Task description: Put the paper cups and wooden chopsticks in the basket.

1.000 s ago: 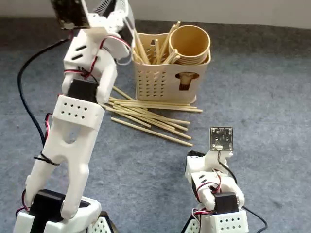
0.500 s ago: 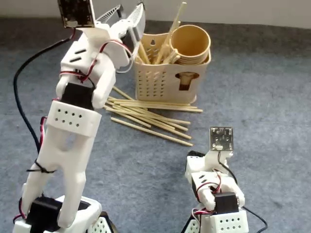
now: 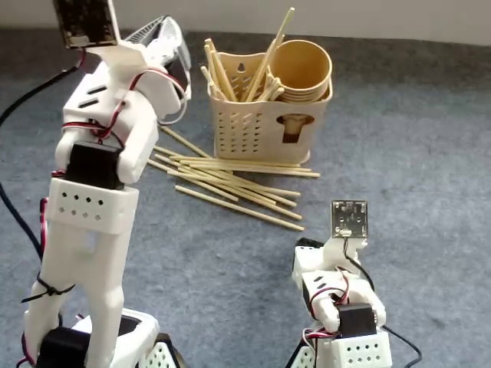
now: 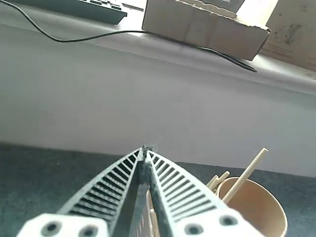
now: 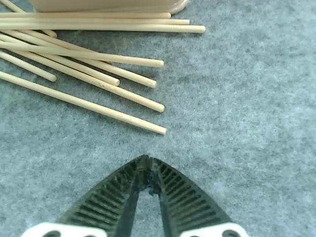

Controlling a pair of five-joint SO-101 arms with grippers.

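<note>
A cream perforated basket [image 3: 265, 126] stands at the back of the grey carpet. Stacked paper cups [image 3: 303, 69] and several wooden chopsticks [image 3: 238, 73] stand inside it. More chopsticks [image 3: 230, 184] lie fanned on the carpet in front of it. My left gripper [image 3: 167, 32] is raised to the left of the basket, shut and empty; its own view has the closed tips [image 4: 144, 150] above a cup [image 4: 256, 207] and one slanting chopstick [image 4: 247, 173]. My right gripper [image 5: 144, 160] is shut and empty just above the carpet, a short way from the loose chopsticks [image 5: 84, 64].
The right arm [image 3: 337, 291] sits folded low at the front. A pale wall [image 4: 158, 94] rises behind the carpet, with a ledge carrying a cable and a cardboard box [image 4: 202, 24]. Bare carpet [image 3: 414, 169] spreads to the right of the basket.
The left gripper was over the basket's left side, opened half a second ago, and has now swung left, away from the basket, and shut. The right arm has stayed still.
</note>
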